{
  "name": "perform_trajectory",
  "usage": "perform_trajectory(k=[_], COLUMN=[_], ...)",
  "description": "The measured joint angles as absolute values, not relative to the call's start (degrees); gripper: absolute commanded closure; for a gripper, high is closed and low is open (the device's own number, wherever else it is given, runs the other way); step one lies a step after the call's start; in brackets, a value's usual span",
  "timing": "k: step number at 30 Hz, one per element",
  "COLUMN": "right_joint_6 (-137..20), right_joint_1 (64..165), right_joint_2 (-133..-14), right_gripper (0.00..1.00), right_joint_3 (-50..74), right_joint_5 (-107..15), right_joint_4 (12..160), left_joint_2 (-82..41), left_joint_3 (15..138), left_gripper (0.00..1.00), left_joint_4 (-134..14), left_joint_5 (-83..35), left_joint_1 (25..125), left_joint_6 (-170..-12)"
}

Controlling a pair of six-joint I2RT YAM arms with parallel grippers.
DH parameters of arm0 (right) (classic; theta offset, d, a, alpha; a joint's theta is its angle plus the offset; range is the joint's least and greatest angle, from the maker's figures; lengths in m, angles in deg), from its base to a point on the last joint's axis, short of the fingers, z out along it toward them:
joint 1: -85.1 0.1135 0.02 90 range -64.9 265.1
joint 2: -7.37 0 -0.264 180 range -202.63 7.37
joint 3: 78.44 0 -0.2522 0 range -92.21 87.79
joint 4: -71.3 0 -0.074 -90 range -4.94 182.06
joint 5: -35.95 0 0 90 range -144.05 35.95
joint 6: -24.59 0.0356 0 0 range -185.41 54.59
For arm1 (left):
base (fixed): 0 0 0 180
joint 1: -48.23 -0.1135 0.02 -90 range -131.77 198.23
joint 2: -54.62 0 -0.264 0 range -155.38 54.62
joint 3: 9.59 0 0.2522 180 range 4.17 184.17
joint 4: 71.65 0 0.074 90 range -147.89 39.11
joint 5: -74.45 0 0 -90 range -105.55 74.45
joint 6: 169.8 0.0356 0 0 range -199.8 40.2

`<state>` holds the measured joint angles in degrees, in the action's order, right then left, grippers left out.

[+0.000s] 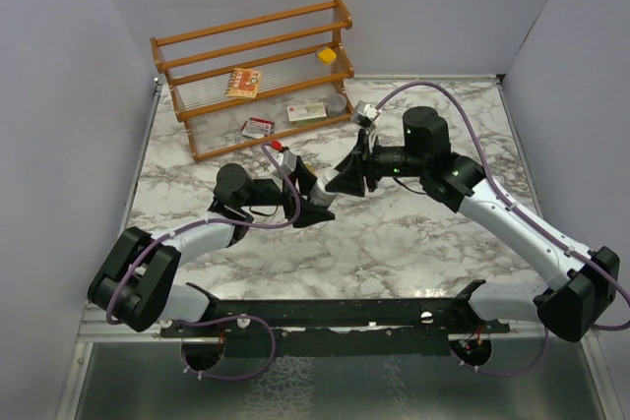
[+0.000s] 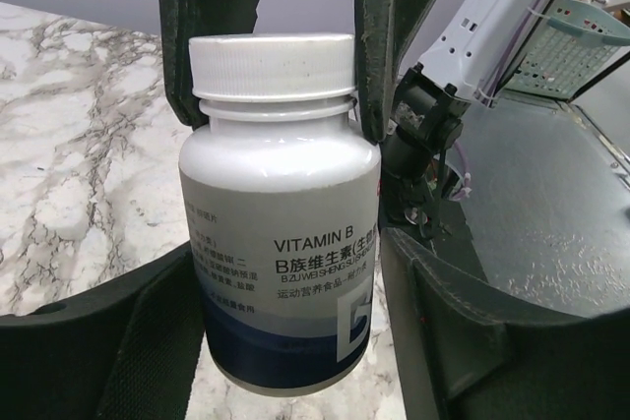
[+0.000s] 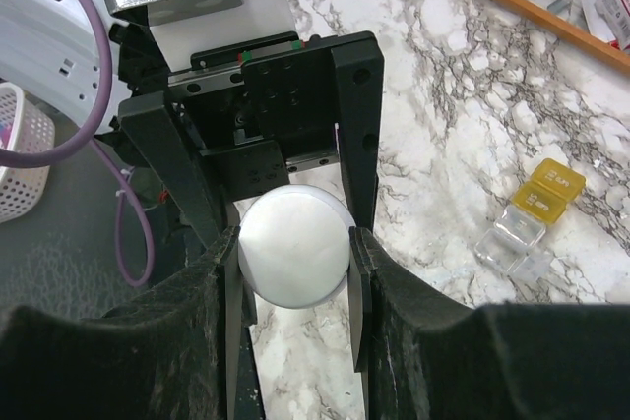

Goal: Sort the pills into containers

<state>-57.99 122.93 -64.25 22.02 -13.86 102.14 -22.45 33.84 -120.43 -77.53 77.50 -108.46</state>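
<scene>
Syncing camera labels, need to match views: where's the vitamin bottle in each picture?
Left wrist: vitamin bottle fills the centre, white cap up, cap between the other arm's fingers.
Right wrist: lower centre, end-on, showing as a white disc.
Top external: mid-table, hidden where the left gripper meets the right gripper.
Shared landmark: marble table.

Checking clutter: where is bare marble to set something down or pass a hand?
Widest free patch: grey-veined white marble tabletop between left arm, right arm and black base rail. Another: far right corner beyond the right arm. Crowded: before the wooden rack, where left gripper and right gripper meet at the white-capped vitamin bottle.
</scene>
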Motion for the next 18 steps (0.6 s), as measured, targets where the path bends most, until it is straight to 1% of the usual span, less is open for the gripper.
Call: perform_trajectory(k=[3, 5, 12, 15, 18], right_joint_6=[-57.7, -57.3, -57.3, -57.5, -58.1], right_joint_1=[122.9, 122.9, 122.9, 123.0, 123.1], right_joint_2=[-64.2, -64.2, -64.2, -64.2, -64.2], right_gripper=[0.99, 0.99, 0.99, 0.99, 0.99], right_joint_3=[22.2, 22.3, 22.4, 22.4, 22.3], right_joint_5=[-13.9, -13.7, -13.7, -13.9, -14.6], right_joint_4=[101.3, 101.1, 100.8, 101.0, 101.8], left_joint_2=[-22.5, -22.4, -21.3, -21.0, -20.7], left_joint_3=[33.8, 33.8, 33.3, 32.9, 32.9], left_gripper=[0.47, 0.49, 0.45, 0.35, 0.33], left_joint_4=[-120.6, -120.8, -120.7, -120.4, -120.6], left_joint_5=[-77.4, -77.0, -76.6, -76.4, -76.2], left_joint_1=[77.6, 77.6, 77.6, 77.6, 77.6], left_joint_6=[-108.6, -108.7, -108.8, -108.7, -108.8])
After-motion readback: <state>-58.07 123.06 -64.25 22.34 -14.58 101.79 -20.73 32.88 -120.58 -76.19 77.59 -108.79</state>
